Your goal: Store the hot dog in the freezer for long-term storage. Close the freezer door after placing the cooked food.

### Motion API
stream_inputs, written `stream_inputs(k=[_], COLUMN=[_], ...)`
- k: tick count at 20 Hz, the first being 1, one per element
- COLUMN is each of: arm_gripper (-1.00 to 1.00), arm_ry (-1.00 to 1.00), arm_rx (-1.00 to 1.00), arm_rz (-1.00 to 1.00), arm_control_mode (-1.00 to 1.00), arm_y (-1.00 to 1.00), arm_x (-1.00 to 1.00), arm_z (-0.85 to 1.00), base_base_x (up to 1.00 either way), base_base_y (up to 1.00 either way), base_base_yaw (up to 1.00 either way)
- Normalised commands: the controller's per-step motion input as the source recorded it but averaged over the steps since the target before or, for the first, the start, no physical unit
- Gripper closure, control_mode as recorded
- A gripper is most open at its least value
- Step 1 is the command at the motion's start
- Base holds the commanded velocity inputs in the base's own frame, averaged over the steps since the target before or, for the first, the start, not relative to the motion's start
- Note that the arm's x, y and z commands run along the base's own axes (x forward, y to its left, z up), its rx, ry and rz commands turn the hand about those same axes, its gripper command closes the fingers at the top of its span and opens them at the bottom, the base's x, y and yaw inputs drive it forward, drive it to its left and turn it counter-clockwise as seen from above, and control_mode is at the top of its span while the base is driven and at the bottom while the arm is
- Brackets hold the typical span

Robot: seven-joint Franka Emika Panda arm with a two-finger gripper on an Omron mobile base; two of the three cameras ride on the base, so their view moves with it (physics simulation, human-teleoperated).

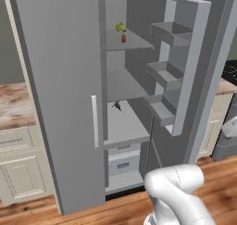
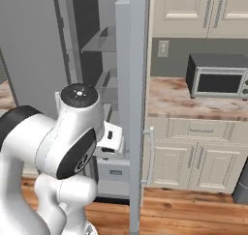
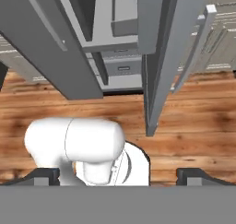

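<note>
On upper shelf: hot dog [image 1: 123, 38] beside green leafy item [image 1: 121, 27]
Freezer [image 1: 122, 87]: freezer door [image 1: 187, 57] swung wide
Fingers [image 3: 189, 175]: spread apart, empty

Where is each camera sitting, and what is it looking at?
Left base view: behind the arm on its left, facing into the open freezer; the hot dog lies on an upper shelf; the white arm rises at lower right.
Right base view: behind on the right, looking past the freezer door toward a microwave; the arm fills the lower left.
Hand view: on the hand, tilted down at the wood floor and the freezer's bottom; the open gripper shows at the bottom.
All three share the freezer door.
</note>
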Motion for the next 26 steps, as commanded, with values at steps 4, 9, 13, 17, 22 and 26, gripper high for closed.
stream_inputs(k=[4, 9, 13, 17, 22, 26], arm_gripper=[-1.0, -1.0, -1.0, -1.0, -1.0, -1.0], arm_ry=[-0.12, -0.2, -0.21, -0.16, 0.0, -0.03], arm_rx=[0.27, 0.21, 0.11, 0.06, 0.01, 0.01], arm_rz=[0.15, 0.16, 0.13, 0.13, 0.06, 0.0], arm_control_mode=[-1.0, -1.0, -1.0, -1.0, -1.0, -1.0], arm_y=[-0.5, -0.35, -0.46, -0.4, -0.24, -0.03], arm_x=[0.38, 0.55, 0.68, 0.64, 0.5, 0.51], arm_z=[0.0, 0.0, -0.05, -0.01, 0.0, -0.15], base_base_x=[0.0, 0.0, 0.0, 0.0, 0.0, 0.0], base_base_y=[0.0, 0.0, 0.0, 0.0, 0.0, 0.0], base_base_yaw=[0.0, 0.0, 0.0, 0.0, 0.0, 0.0])
